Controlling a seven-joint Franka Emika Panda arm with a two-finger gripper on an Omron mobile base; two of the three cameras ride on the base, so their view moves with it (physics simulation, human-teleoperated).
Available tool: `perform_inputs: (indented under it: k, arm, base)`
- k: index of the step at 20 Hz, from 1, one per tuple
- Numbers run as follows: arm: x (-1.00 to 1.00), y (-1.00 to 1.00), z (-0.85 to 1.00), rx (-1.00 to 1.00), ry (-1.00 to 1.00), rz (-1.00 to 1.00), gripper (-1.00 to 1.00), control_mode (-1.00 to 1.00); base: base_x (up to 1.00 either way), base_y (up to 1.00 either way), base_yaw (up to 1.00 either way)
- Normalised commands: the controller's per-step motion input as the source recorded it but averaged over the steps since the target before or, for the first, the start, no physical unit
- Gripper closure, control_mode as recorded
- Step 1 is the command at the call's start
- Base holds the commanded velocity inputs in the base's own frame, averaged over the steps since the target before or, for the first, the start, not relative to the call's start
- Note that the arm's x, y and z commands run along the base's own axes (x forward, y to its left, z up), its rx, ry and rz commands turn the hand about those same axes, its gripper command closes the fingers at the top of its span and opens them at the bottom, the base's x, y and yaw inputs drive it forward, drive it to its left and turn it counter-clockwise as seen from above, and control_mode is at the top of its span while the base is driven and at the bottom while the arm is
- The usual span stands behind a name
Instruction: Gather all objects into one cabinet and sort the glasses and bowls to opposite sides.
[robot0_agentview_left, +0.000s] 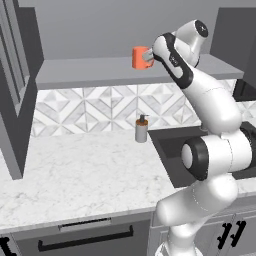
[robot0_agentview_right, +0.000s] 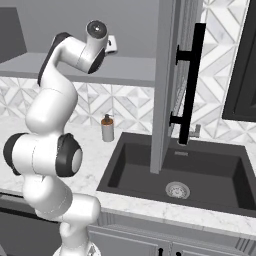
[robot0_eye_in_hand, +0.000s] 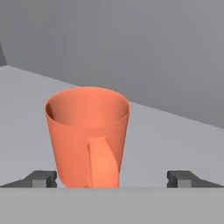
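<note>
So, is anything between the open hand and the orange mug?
Nothing. In the hand view the orange mug stands upright on the shelf, between the hand's spread fingertips.

Matt orange mug (robot0_eye_in_hand: 87, 135), veined marble counter (robot0_agentview_left: 75, 175)

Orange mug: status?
Gripper open, fingertips either side of orange mug. Mug upright on cabinet shelf, handle toward hand, not gripped. Nothing in the way.
</note>
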Motion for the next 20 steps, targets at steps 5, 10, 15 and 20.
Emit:
perform_inputs:
  k: [5, 10, 15, 20]
  arm:
    - [0.08, 0.06, -0.06, 0.00, 0.00, 0.00, 1.00, -1.00]
    - [0.01, 0.00, 0.00, 0.00, 0.00, 0.00, 1.00, -1.00]
    - [0.07, 0.00, 0.00, 0.00, 0.00, 0.00, 1.00, -1.00]
    - [-0.19, 0.00, 0.34, 0.00, 0.00, 0.00, 1.00, -1.00]
  base:
    - [0.00, 0.00, 0.00]
    - [0.00, 0.00, 0.00]
    - [0.00, 0.00, 0.00]
    - [0.00, 0.00, 0.00]
